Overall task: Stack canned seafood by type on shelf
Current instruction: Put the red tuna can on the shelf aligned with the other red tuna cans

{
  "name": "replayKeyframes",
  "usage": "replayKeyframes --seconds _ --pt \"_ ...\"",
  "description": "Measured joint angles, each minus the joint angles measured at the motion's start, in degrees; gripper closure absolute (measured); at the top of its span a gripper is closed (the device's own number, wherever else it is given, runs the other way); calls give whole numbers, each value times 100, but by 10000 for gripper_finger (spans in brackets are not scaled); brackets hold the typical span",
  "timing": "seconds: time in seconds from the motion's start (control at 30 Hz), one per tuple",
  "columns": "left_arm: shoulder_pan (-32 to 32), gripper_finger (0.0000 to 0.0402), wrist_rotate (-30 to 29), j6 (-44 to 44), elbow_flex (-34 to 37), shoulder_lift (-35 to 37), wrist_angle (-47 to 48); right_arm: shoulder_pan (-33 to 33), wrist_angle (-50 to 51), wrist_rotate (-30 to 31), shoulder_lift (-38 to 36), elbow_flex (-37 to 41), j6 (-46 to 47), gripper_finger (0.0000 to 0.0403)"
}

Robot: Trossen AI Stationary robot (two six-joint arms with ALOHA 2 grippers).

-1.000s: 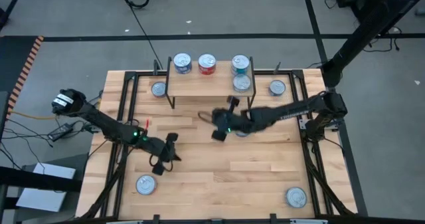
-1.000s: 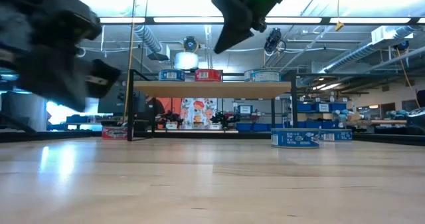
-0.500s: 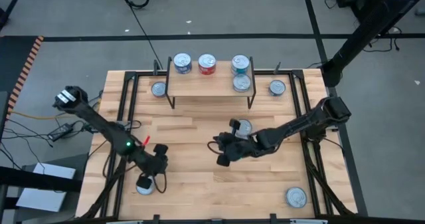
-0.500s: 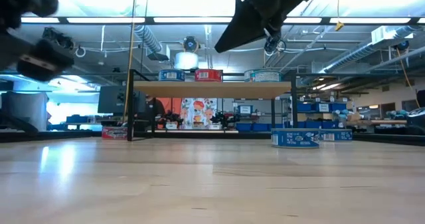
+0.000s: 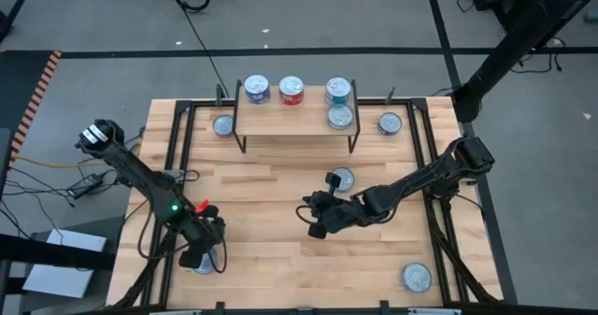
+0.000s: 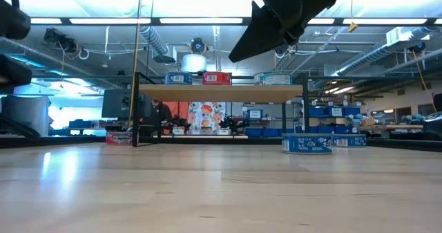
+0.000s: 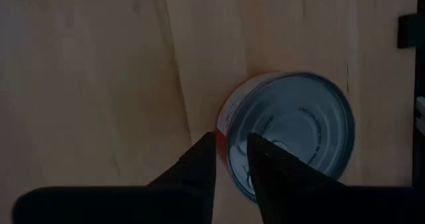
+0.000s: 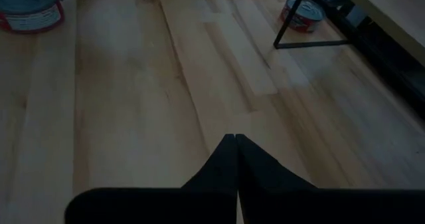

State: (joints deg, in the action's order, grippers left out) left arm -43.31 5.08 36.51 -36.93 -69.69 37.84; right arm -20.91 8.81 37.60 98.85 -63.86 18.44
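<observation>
My left gripper (image 7: pixel 231 146) hangs over the red-labelled tin (image 7: pixel 289 134) that stands near the table's near left corner (image 5: pixel 204 261). Its fingers are open by a narrow gap above the tin's rim; whether they touch it cannot be told. My right gripper (image 5: pixel 313 223) is shut and empty above the table's middle (image 8: pixel 230 139). The shelf (image 5: pixel 294 121) stands at the far edge. A blue tin (image 5: pixel 255 89), a red tin (image 5: pixel 291 90) and a teal tin (image 5: pixel 338 91) sit on it, with another tin (image 5: pixel 340 117) in front of the teal one.
Loose tins stand on the table: one left of the shelf (image 5: pixel 222 125), one right of it (image 5: pixel 390 123), one near the middle (image 5: pixel 342 178) beside my right arm, and one at the near right corner (image 5: pixel 416 277). Black rails run along the table's sides.
My left gripper has moved from the table's middle left toward the near left corner and down over the red-labelled tin. My right gripper has drawn back from in front of the shelf toward the near edge, uncovering the tin near the middle.
</observation>
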Motion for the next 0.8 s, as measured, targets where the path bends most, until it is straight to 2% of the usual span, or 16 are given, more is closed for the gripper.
replayKeyframes --seconds 0.5,0.6,0.73,0.8 --pt "0 309 95 431 510 11 -655 0 -18 -6 0 3 -44 398" --pt "1 327 271 430 525 -1 -906 0 -19 -8 0 3 -48 398" --pt "2 385 386 430 536 -10 -1111 0 -19 -12 0 3 -52 398" --pt "4 394 357 469 536 -11 -1159 0 -5 -16 0 3 -55 398"
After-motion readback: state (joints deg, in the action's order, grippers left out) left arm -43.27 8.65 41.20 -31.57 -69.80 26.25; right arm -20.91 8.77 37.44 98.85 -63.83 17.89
